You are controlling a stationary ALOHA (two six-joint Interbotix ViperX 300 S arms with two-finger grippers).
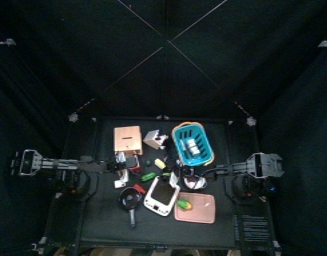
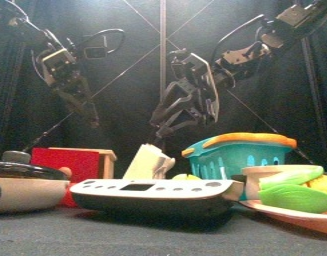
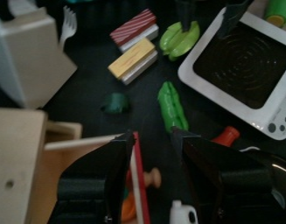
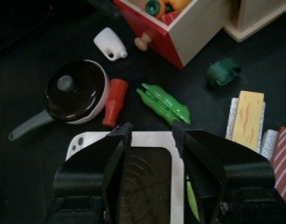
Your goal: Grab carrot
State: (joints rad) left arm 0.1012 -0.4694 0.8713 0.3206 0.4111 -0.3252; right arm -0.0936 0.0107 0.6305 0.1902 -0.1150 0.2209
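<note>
From above: a crowded black table [image 1: 92,225]. Blue basket [image 1: 193,143] at one o'clock from the table's middle, tan wooden box [image 1: 127,137] at eleven, white toy stove at six, black pan [image 1: 131,200] at seven, salmon plate [image 1: 195,210] with green pieces at five. One arm in from nine o'clock, the other from three. Carrot too small to pick out here.

From the front: left gripper [image 2: 80,100] hanging at ten o'clock, right gripper [image 2: 177,108] near the middle, both well above the clutter. Below them a red box [image 2: 70,162], the stove [image 2: 150,193] and the basket [image 2: 246,157] in a row. No carrot to be made out at this height.

At the left wrist: left gripper [image 3: 151,144] with jaws spread wide and nothing between them. Under the gap, the red box's wall [image 3: 136,166] and a small orange piece, apparently the carrot [image 3: 129,208], just beside that wall and partly hidden by a jaw. Beyond, a green pea pod [image 3: 170,107] near the stove [image 3: 244,57].

At the right wrist: right gripper [image 4: 155,133] likewise spread and empty, hovering over the stove [image 4: 145,175]. Farther off, the pan [image 4: 73,92], a red piece [image 4: 115,101], the pea pod [image 4: 165,101], and the red box [image 4: 186,31] with something orange [image 4: 166,8] inside, well apart from these jaws.
</note>
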